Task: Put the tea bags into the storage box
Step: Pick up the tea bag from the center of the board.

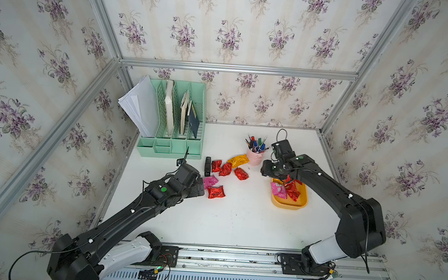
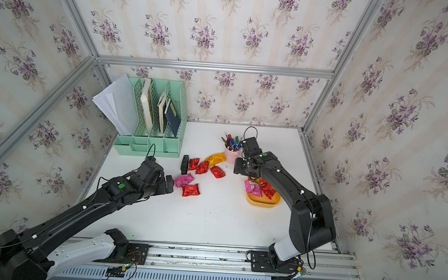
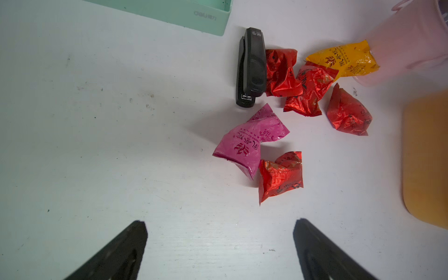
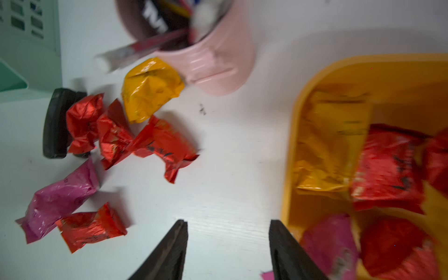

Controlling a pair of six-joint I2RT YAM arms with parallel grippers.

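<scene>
Two black arms, stretched forward low over the white tabletop. Left gripper: fingers apart, empty, near a pink tea bag. Mid-table: six loose tea bags between black stapler and pink pen cup; mint file organiser behind. Right gripper: fingers apart, empty, at the yellow storage box edge facing the loose bags; box holds more bags. Floral wallpaper, aluminium frame. Right wrist view alone plainly shows a yellow bag in the box.
</scene>
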